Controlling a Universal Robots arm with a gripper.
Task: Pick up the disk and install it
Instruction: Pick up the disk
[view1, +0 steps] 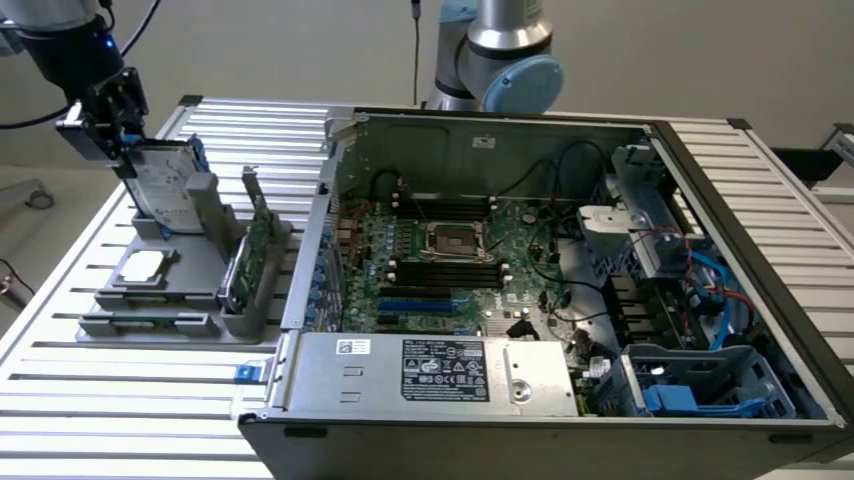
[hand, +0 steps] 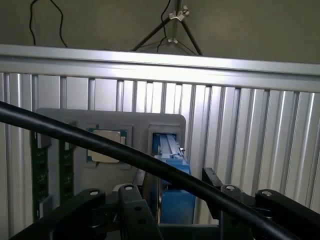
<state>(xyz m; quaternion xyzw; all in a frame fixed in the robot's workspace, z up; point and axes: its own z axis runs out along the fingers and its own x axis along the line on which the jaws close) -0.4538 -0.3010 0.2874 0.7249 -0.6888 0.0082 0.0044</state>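
Observation:
The disk (view1: 170, 188) stands on edge in a slot of the grey holder (view1: 187, 290) at the exterior view's left, its white label and blue rail showing. My gripper (view1: 130, 158) hangs over the disk's upper corner. In the wrist view the disk (hand: 172, 150) appears as a blue and silver edge. My gripper (hand: 173, 177) is open there, one black finger (hand: 141, 179) on each side of that edge and a small gap to each.
The holder also carries a small square silver chip (view1: 143, 267) and an upright green circuit card (view1: 254, 240). An open computer case (view1: 534, 250) fills the middle, with a blue drive cage (view1: 707, 385) at its near right corner. A black cable (hand: 100, 145) crosses the wrist view.

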